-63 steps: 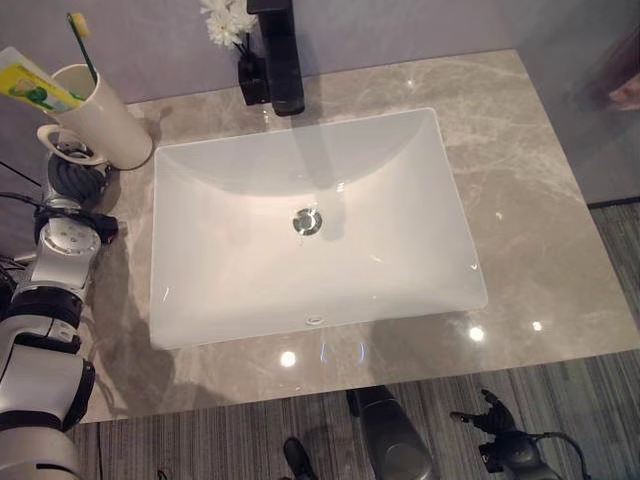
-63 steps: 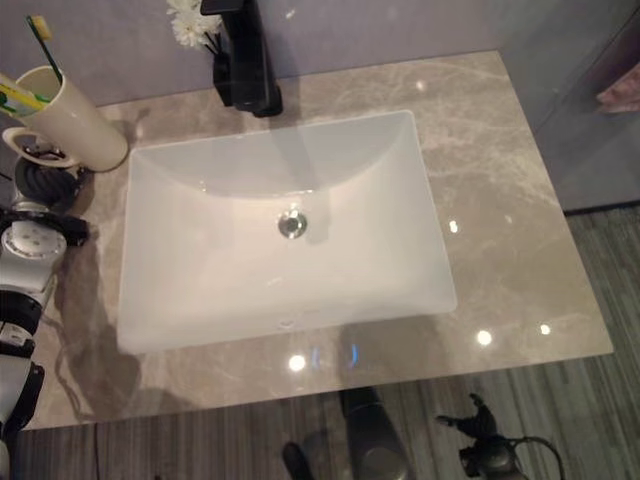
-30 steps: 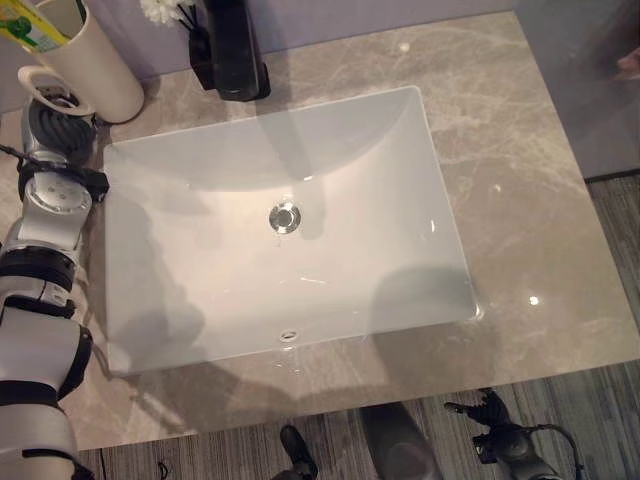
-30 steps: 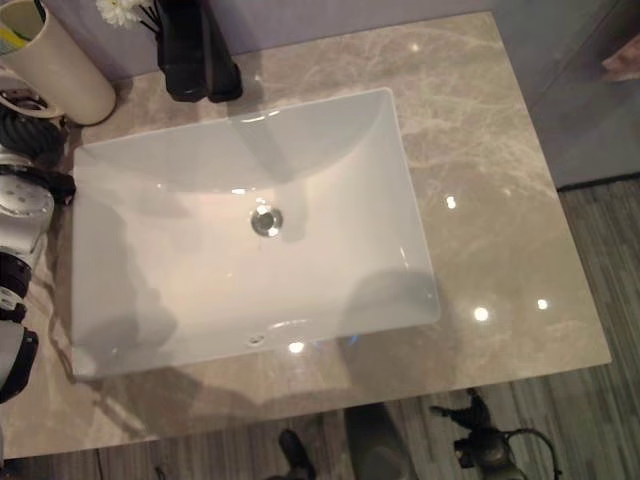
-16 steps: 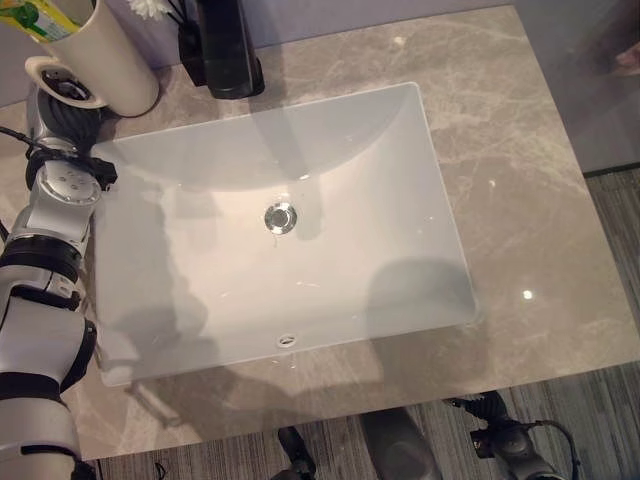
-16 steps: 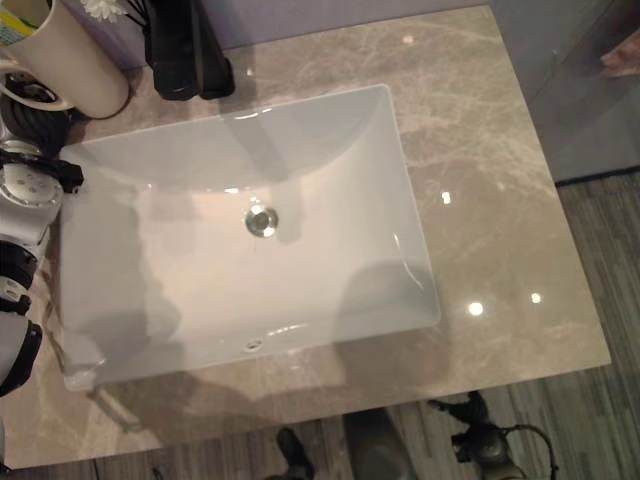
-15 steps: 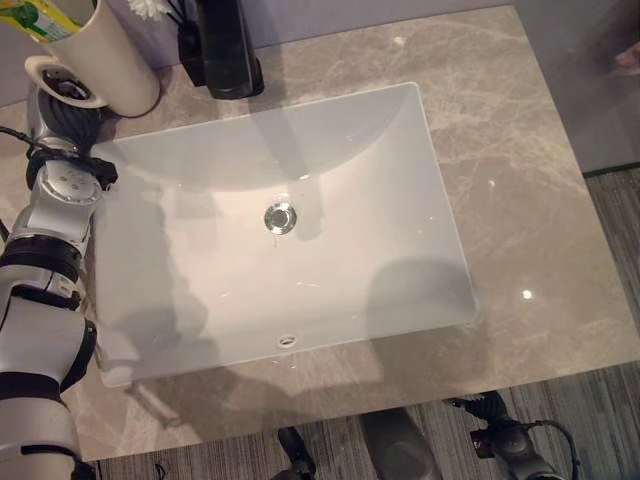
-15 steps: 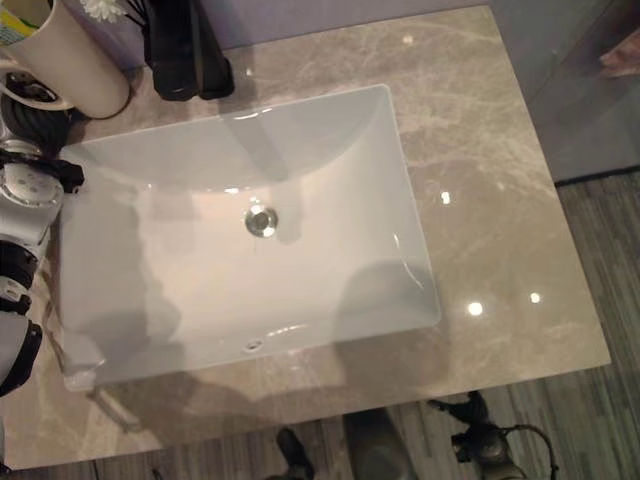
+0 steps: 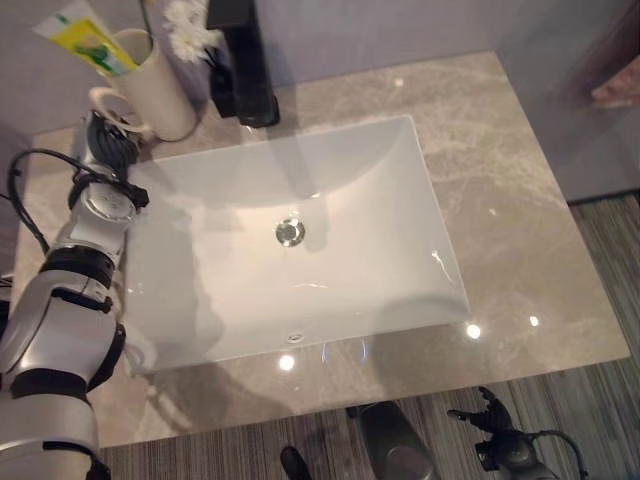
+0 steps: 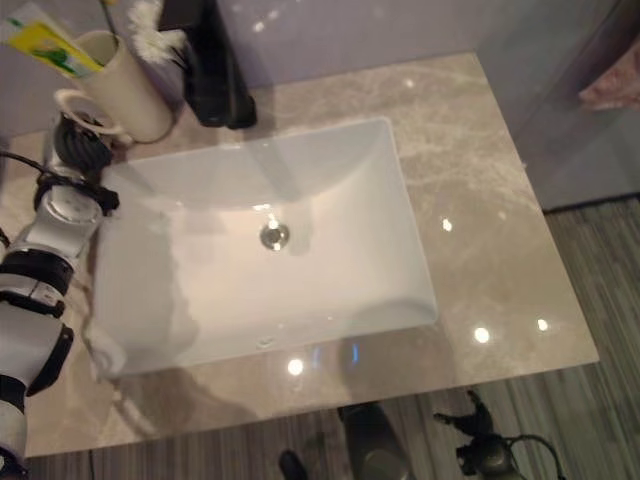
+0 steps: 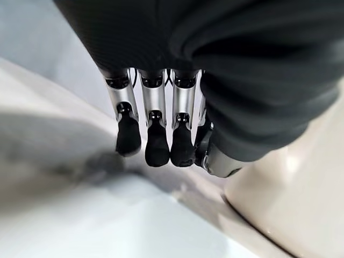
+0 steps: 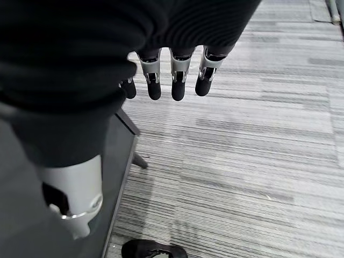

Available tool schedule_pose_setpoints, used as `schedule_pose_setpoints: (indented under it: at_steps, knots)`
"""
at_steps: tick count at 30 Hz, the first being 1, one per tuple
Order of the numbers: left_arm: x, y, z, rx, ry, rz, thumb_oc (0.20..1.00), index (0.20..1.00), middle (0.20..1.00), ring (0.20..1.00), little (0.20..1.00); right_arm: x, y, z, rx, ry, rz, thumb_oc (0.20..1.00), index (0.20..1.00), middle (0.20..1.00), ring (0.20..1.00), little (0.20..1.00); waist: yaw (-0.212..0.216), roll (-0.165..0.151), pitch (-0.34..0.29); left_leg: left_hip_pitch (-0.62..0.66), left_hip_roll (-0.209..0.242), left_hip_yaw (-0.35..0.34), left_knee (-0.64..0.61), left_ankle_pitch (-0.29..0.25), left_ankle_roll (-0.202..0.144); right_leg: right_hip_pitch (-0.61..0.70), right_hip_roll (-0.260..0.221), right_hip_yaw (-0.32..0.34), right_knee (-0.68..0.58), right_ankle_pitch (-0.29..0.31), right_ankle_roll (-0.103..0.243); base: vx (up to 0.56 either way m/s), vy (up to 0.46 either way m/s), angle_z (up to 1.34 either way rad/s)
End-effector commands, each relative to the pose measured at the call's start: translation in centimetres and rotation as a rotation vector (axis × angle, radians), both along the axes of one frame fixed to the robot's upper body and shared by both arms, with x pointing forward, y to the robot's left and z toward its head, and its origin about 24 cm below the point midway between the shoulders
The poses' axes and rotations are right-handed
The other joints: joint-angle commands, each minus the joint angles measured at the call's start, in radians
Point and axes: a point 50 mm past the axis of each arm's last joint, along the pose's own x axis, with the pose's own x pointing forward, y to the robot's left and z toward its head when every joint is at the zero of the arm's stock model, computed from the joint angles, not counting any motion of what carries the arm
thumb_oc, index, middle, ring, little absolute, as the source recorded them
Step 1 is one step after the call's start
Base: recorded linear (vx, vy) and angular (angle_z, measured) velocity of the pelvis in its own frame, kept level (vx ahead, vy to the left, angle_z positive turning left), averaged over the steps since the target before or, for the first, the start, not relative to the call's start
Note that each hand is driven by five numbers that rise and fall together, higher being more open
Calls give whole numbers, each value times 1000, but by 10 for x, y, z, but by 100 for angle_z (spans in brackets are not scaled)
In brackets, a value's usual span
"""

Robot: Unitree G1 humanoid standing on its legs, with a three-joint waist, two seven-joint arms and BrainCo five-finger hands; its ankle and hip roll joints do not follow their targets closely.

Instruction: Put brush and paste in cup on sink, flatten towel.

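The head camera's view shifts, so the whole scene sits differently in both eye views. Against the surface (image 9: 500, 170), the cup (image 9: 160, 85) and paste tube (image 9: 85, 40) have moved closer to the tap. The left hand (image 9: 105, 140) stays beside the cup's base. The right hand (image 9: 500, 440) remains low over the floor.

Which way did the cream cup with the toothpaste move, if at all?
Yes. The cream ceramic cup has slid toward the black faucet and stands much closer to it now.

Worktop (image 9: 520, 230): polished grey-beige marble, glossy. Sink (image 9: 400, 160): smooth white glazed ceramic. Drain (image 9: 290, 233): shiny metal. Cup (image 9: 165, 95): matt cream. Tap (image 9: 245, 65): black, glossy.
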Motion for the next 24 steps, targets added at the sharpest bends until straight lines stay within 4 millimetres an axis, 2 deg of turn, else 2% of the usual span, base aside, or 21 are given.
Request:
schedule_pose_setpoints:
  at_steps: [1,3,5,8,9,10,11,12,13,14,15,16,17,20,21,22,23,24]
  knots:
    - [-10,16,1,-94,-61,33,200,200,200,200,200,-12,-14,-1,-44,59,-18,1000,1000,1000,1000,1000,-3,18,23,217,-75,-18,23,16,45,-2,12,-24,-153,196,135,-73,70,33]
    - [-12,18,-2,-107,-61,27,200,200,200,200,200,-13,-14,-1,-42,69,-15,1000,1000,1000,1000,1000,6,11,16,218,-80,-24,29,5,52,9,6,-21,-163,207,136,-51,65,23]
    - [-31,21,-10,-147,-127,-63,200,200,200,200,200,-17,-13,-4,-31,106,5,1000,1000,1000,1000,1000,56,-9,2,231,-100,-50,71,-54,79,57,-16,-7,-202,244,155,-140,165,19]
    - [-37,20,-9,-141,-144,-97,200,200,200,200,200,-20,-14,-5,-27,115,-4,1000,1000,1000,1000,1000,62,-18,-4,227,-108,-59,78,-64,87,64,-28,-2,-213,257,159,-99,97,18]
    - [-56,22,-21,-167,-160,-154,219,219,219,219,219,-25,-13,-7,-14,133,-24,1000,1000,1000,1000,1000,86,-34,-6,228,-122,-74,92,-91,99,86,-50,6,-235,279,170,-165,211,22]
    - [-73,25,-30,-190,-181,-179,278,278,278,278,278,-28,-11,-9,0,140,-30,1000,1000,1000,1000,1000,108,-41,-4,232,-128,-80,103,-110,104,102,-61,11,-249,289,179,-202,230,16]
    - [-83,27,-33,-172,-170,-179,473,473,473,473,473,-30,-10,-11,5,148,-31,1000,1000,1000,1000,1000,111,-52,-8,227,-138,-87,107,-119,114,106,-72,17,-254,299,182,-166,231,9]
    - [-100,33,-46,-187,-155,-174,771,771,771,771,771,-35,-9,-13,13,164,-36,1000,1000,1000,1000,1000,128,-57,-4,228,-149,-94,120,-136,120,126,-87,28,-278,319,195,-147,173,11]
    - [-111,36,-50,-177,-136,-167,1000,1000,1000,1000,1000,-39,-9,-14,18,179,-45,1000,1000,1000,1000,1000,136,-69,-4,221,-163,-102,127,-139,130,136,-101,33,-287,331,197,-150,218,18]
    - [-123,41,-58,-178,-116,-150,1000,1000,1000,1000,1000,-43,-8,-16,25,189,-48,1000,1000,1000,1000,1000,141,-77,-3,221,-174,-104,137,-148,135,147,-113,37,-298,347,202,-198,249,14]
    - [-150,50,-80,-201,-64,-95,1000,1000,1000,1000,1000,-47,-8,-18,40,195,-77,1000,1000,1000,1000,1000,157,-95,6,216,-203,-116,158,-161,150,176,-144,52,-335,393,217,-159,209,11]
    - [-151,50,-81,-201,-63,-92,1000,1000,1000,1000,1000,-47,-8,-18,40,196,-74,1000,1000,1000,1000,1000,154,-96,6,216,-204,-116,160,-161,151,179,-144,52,-337,395,218,-160,205,11]
    - [-161,57,-92,-219,-30,-53,1000,1000,1000,1000,1000,-50,-8,-18,47,199,-89,1000,1000,1000,1000,1000,161,-104,12,213,-216,-118,167,-164,157,191,-156,55,-349,412,224,-116,135,26]
    - [-195,81,-146,-308,129,145,1000,1000,1000,1000,1000,-58,-9,-20,56,224,-115,1000,1000,1000,1000,1000,174,-130,25,214,-249,-109,172,-160,172,239,-200,44,-398,459,249,-144,219,17]
    - [-200,82,-155,-336,151,171,1000,1000,1000,1000,1000,-60,-9,-21,56,230,-110,1000,1000,1000,1000,1000,175,-135,29,222,-254,-104,165,-156,176,252,-205,42,-404,465,252,-112,252,-3]
    - [-223,79,-204,-497,276,263,1000,1000,1000,1000,1000,-64,-11,-22,45,261,-115,1000,1000,1000,1000,1000,178,-142,33,233,-263,-96,150,-144,183,268,-222,30,-411,488,261,-81,178,-5]
    - [-223,79,-204,-497,276,263,1000,1000,1000,1000,1000,-64,-11,-22,45,261,-114,1000,1000,1000,1000,1000,178,-142,34,234,-264,-96,149,-143,184,268,-222,31,-411,488,261,-98,176,-10]
    - [-231,72,-220,-566,318,271,1000,1000,1000,1000,1000,-63,-12,-21,41,264,-106,1000,1000,1000,1000,1000,177,-142,40,233,-264,-87,144,-135,188,269,-221,25,-394,485,261,-127,141,-15]
